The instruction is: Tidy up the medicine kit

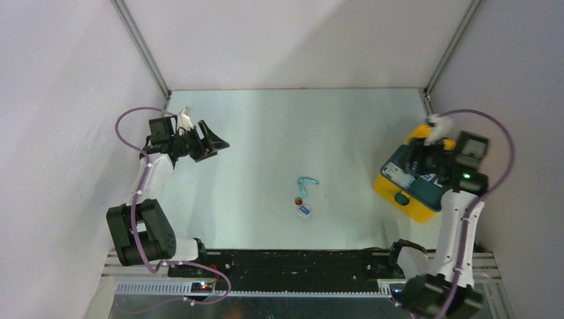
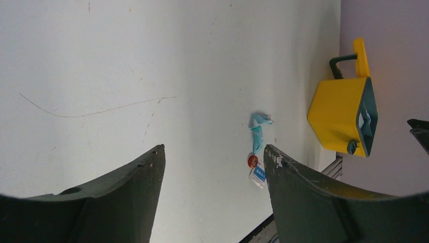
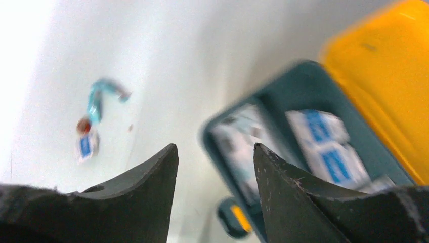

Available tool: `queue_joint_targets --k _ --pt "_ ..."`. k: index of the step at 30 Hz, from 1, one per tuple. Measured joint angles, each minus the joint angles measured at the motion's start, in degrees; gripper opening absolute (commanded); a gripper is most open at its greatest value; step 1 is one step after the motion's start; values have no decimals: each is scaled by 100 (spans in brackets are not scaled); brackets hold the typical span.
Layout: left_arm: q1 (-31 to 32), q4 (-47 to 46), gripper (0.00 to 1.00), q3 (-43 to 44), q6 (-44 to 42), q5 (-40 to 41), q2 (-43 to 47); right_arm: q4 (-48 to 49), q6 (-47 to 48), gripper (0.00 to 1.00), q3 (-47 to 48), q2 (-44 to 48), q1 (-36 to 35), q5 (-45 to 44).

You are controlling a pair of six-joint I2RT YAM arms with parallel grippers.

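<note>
The left fingers (image 2: pixel 126 202) fill the bottom of their wrist view, spread wide with nothing between them. They hang above the bare worktop (image 1: pixel 266 133) at its left side and point right across it. The right fingers (image 3: pixel 126 202) are also spread and empty. From above they sit over the far-left part of the kit (image 1: pixel 414 207), apart from its contents as far as the view allows. The kit stands at the right edge of the worktop, close to the right wall and well apart from the left arm. Its yellow lid (image 1: pixel 425 133) is thrown back on the far side. A dark teal tray (image 3: pixel 283 91) sits in the mouth of the kit and a round teal latch (image 1: pixel 401 198) on its near-left face. The right wrist view is blurred, but the tray seems to hold several white-and-blue sachets (image 3: pixel 324 142) lying flat in its compartments. Three small things lie close together near the middle of the worktop, between the two arms. A crumpled light-blue wrapper (image 1: pixel 306 181) lies farthest. A small red disc (image 1: pixel 298 200) lies just near of it. A white-and-blue packet (image 1: pixel 304 211) lies nearest, beside the disc. All three are outside the kit and neither pair of fingers touches them.
</note>
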State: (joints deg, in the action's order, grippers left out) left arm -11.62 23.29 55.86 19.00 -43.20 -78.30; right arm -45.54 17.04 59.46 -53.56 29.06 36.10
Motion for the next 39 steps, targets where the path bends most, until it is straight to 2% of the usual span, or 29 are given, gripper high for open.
queue_joint_targets --k 5,7,9,10,12,16,24,28,30,31,33,36,38,39 --pt "0 7 76 0 -4 79 74 210 479 56 -221 -358 -3357 -549" --pt "0 17 76 0 -11 114 151 205 824 55 -267 -754 -4345 -603" --pt "0 31 76 0 -46 151 256 175 1204 56 -313 -1043 -4931 -723" --pt "0 39 76 0 -68 168 304 188 1438 64 -365 -1167 -5217 -833" --pt "0 42 77 0 -114 212 374 299 1821 94 -560 -1311 -5807 -1123" --pt "0 52 77 0 -164 295 409 717 2479 99 -1008 -1694 -7106 -1912" --pt "0 131 77 0 -212 407 409 1834 3130 99 -1497 -2693 -8727 -3279" --pt "0 136 77 0 -216 411 409 2385 3211 90 -1534 -3038 -9160 -3727" --pt "0 138 77 0 -216 411 409 2629 3239 82 -1532 -3117 -9267 -3915" --pt "0 138 77 0 -216 411 409 2761 3257 71 -1532 -3156 -9318 -4013" --pt "0 142 77 0 -214 404 409 2970 3300 61 -1532 -3274 -9392 -4181" --pt "0 142 77 0 -212 398 409 3185 3353 53 -1534 -3445 -9462 -4391" --pt "0 144 77 0 -210 396 409 3298 3394 45 -1534 -3523 -9506 -4511" --pt "0 144 77 0 -212 396 409 3351 3403 36 -1534 -3560 -9530 -4564"
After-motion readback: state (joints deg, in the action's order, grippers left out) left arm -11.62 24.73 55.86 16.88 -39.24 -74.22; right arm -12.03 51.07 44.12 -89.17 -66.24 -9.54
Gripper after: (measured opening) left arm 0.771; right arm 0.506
